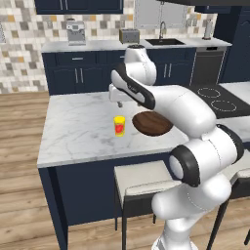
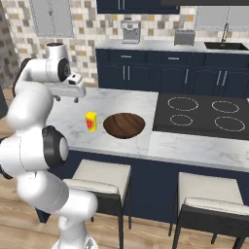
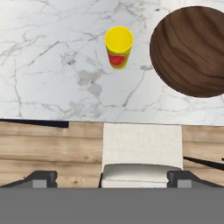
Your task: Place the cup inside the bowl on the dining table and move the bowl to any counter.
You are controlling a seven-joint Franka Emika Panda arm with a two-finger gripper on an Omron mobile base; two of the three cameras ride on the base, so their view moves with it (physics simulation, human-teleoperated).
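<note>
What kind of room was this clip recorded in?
A simulated home kitchen, most likely: a white marble island with a navy base carries a black four-ring cooktop, and the marble wall counter over navy cabinets holds a sink with a faucet before a mosaic tile backsplash.

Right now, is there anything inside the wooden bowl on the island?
Nothing shows inside the bowl: its dark wood-grain floor is bare. The cup stands upright on the dining table beside it, apart from it. In the left base view the arm covers part of the bowl.
</note>
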